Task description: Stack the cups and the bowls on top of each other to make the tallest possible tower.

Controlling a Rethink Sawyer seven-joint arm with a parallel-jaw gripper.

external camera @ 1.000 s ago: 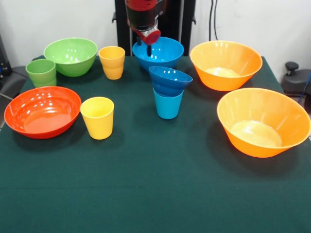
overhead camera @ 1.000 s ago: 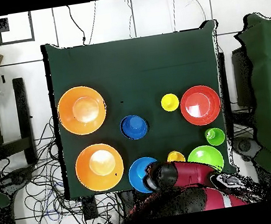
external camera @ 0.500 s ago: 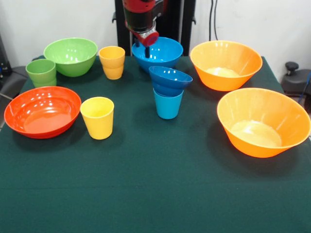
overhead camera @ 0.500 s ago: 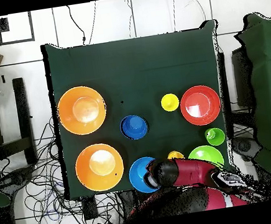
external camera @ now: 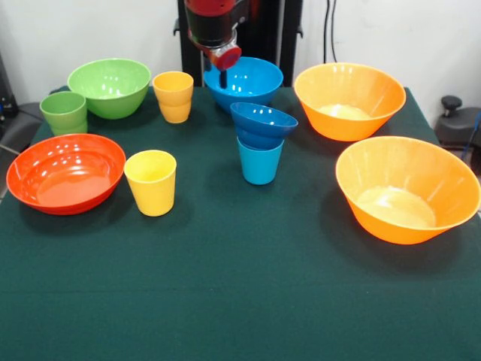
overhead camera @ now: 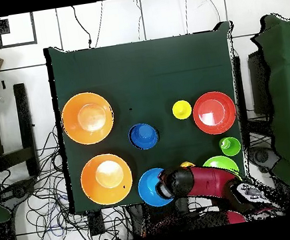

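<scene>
- Ten pieces sit on the dark green table [external camera: 248,301], and only two are stacked: the small dark blue bowl [external camera: 263,122] rests tilted on the rim of the light blue cup [external camera: 260,162], near the middle. That pair is all the tower there is so far.
- The gripper [external camera: 223,59] hangs at the far edge, over the side of the medium light blue bowl [external camera: 245,80] nearest the far yellow cup. It stands open, though I cannot tell just how wide, and has hold of nothing.
- Loose pieces are spread well apart, probably so each can be reached singly: the green bowl [external camera: 110,86] and green cup [external camera: 64,112] far left, the red-orange bowl [external camera: 66,172] near left with the near yellow cup [external camera: 151,182] just beside it, and the two orange bowls [external camera: 406,188] on the right.
- Judging from its place, the arm is lining up on the far yellow cup or the light blue bowl next.
</scene>
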